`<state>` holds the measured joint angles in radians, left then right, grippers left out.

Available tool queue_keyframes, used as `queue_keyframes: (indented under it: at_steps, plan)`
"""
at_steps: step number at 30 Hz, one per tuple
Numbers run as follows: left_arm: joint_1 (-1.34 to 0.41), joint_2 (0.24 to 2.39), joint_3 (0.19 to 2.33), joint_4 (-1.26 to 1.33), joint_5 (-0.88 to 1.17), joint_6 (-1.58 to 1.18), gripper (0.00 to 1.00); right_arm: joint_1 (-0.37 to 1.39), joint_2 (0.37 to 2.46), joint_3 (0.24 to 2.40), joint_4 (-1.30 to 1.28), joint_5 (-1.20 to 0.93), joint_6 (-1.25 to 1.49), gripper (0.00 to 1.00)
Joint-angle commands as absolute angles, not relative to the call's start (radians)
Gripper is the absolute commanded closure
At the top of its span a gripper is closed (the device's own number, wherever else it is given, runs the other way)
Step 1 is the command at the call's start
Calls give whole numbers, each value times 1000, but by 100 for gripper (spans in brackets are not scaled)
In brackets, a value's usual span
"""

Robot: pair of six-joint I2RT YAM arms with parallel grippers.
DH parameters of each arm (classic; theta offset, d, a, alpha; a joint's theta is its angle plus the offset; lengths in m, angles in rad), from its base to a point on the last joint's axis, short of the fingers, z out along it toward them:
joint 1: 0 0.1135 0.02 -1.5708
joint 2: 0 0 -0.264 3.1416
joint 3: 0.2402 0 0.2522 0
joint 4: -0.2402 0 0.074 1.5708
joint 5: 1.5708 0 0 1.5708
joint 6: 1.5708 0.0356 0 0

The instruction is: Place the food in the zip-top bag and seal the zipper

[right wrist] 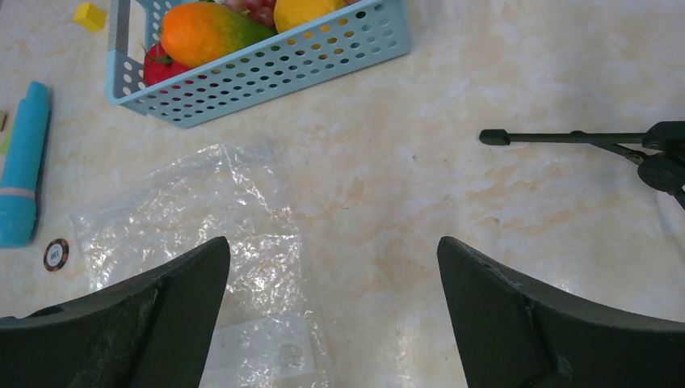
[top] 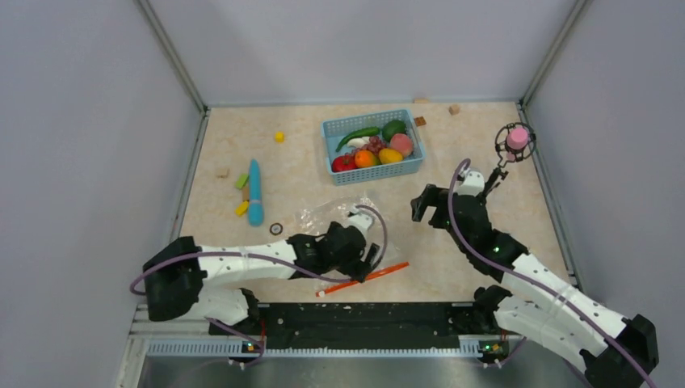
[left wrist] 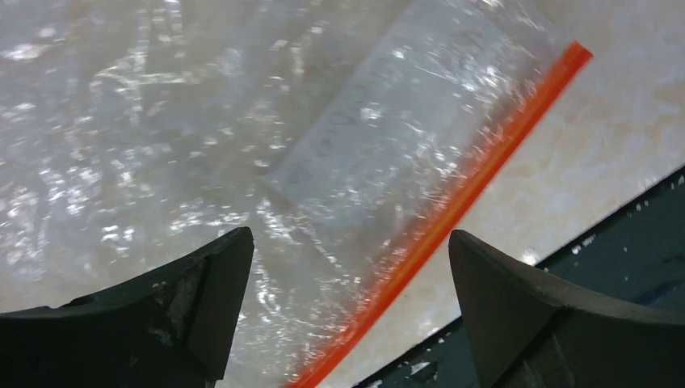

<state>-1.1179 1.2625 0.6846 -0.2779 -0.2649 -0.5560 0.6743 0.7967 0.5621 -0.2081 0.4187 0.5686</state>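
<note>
Zipper (top: 393, 268) ran left-right along the zip-top bag's (top: 323, 217) near edge; basket (top: 380, 171) held the food (top: 376, 149); left gripper (left wrist: 349, 236) and right gripper (right wrist: 333, 241) gaped.

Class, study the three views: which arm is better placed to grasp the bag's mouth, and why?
Probably the left: the left gripper hangs open over the zip-top bag, with the zipper between its fingers. The right gripper, also open, faces tabletop beside the bag.
</note>
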Motion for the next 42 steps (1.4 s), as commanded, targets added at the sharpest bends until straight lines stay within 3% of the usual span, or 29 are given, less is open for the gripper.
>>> queue_keyframes:
  at_steps: [1, 7, 16, 26, 30, 34, 37, 42]
  plan:
    - [-1266, 1433, 849, -343, -269, -443, 4, 680, 716, 517, -170, 435, 540, 1]
    - [-1352, 1712, 1052, -484, -381, -425, 11, 680, 567, 469, -168, 411, 531, 1]
    - [-1361, 1747, 1079, -459, -435, -427, 20, 679, 418, 421, -163, 371, 541, 1]
    - [-1359, 1740, 1048, -440, -538, -462, 51, 680, 476, 453, -205, 341, 559, 1]
    - [-1358, 1730, 1040, -430, -600, -482, 71, 679, 499, 463, -210, 341, 561, 1]
    - [-1357, 1730, 1042, -425, -647, -497, 83, 680, 520, 472, -219, 338, 566, 1]
    - [-1356, 1729, 1048, -441, -721, -535, 100, 679, 535, 478, -226, 339, 569, 1]
    - [-1356, 1702, 1075, -501, -839, -604, 100, 680, 535, 475, -218, 323, 569, 1]
